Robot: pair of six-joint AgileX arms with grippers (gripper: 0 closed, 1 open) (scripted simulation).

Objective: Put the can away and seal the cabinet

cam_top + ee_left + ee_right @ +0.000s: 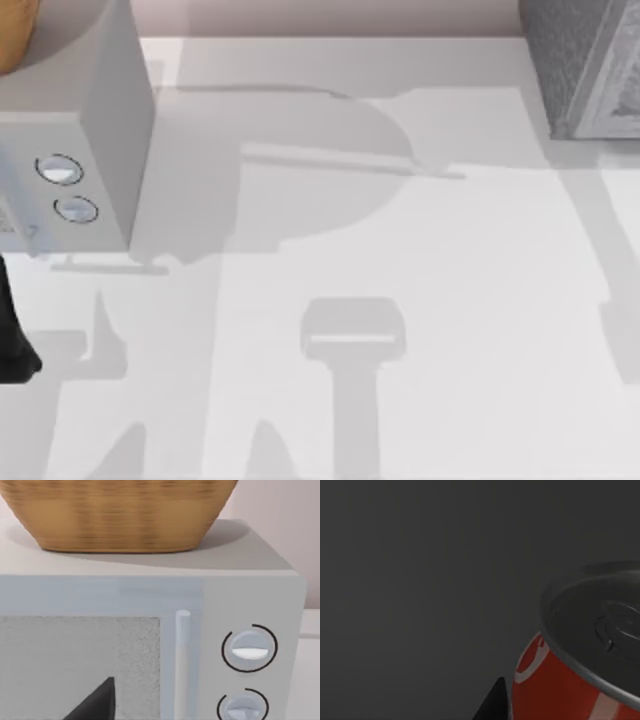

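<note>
Red can [560, 690] just beside right end effector fingertip [492, 705], dark surroundings.

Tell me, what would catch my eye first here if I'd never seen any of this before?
Probably the red can with its silver-grey top, seen close up against a dark background in the right wrist view. Next, the white microwave with two round knobs, at the table's left side in the top view, and the woven basket sitting on top of it.
</note>
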